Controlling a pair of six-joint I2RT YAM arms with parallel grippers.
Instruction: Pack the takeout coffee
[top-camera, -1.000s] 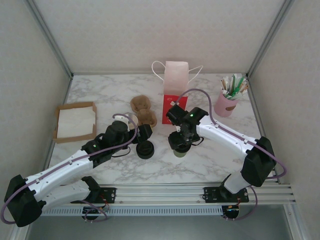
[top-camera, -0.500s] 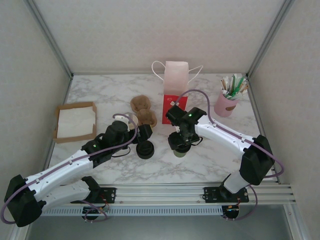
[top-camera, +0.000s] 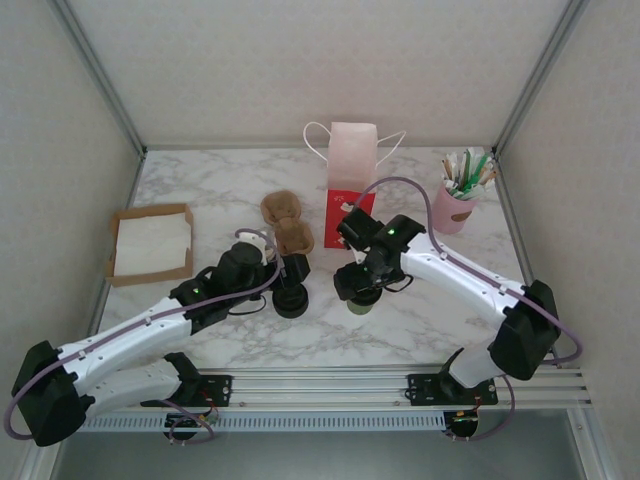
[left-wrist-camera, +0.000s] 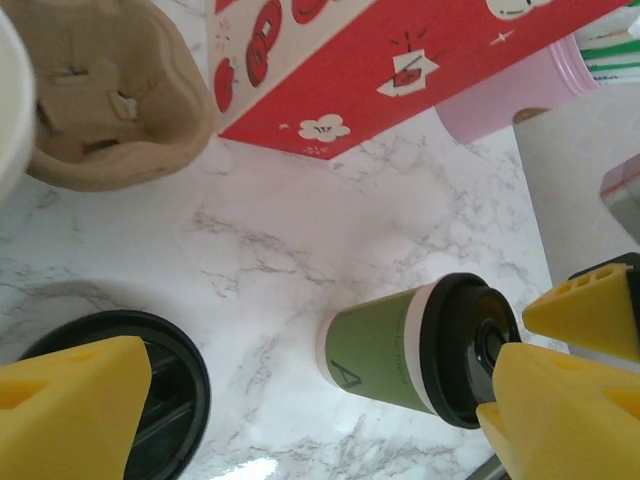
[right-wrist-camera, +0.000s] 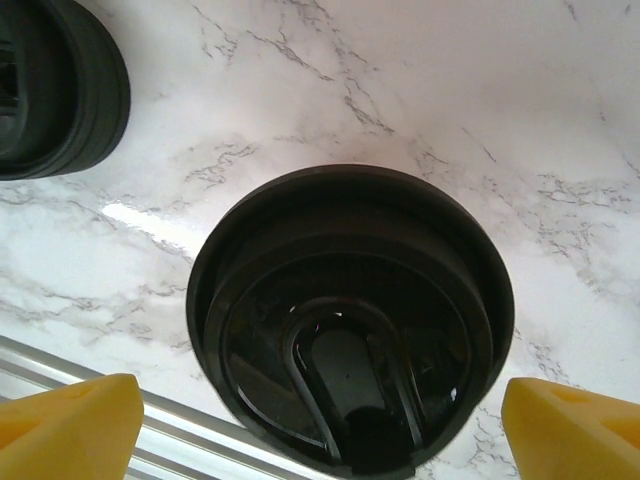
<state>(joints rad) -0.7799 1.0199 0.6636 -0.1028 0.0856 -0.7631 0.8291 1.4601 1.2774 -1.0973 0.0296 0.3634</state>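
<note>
The takeout coffee (left-wrist-camera: 400, 345) is a small olive-green cup with a black lid, standing upright on the marble. My right gripper (top-camera: 360, 285) hangs straight above it. In the right wrist view the lid (right-wrist-camera: 350, 320) sits between the yellow fingertips (right-wrist-camera: 65, 425), which are open and clear of its rim. My left gripper (top-camera: 289, 272) is open just left of the cup, over a loose black lid (top-camera: 290, 300). That loose lid (left-wrist-camera: 160, 395) lies by my left finger (left-wrist-camera: 65, 415).
A red-and-white paper bag (top-camera: 350, 165) stands behind the cup. A brown pulp cup carrier (top-camera: 285, 222) lies to the bag's left. A pink holder of straws (top-camera: 455, 200) is at the back right, and a cardboard box of napkins (top-camera: 150, 243) at the far left.
My right gripper's fingers have spread wider around the coffee's lid. My left gripper has shifted slightly right toward the loose lid and its jaws have narrowed a little.
</note>
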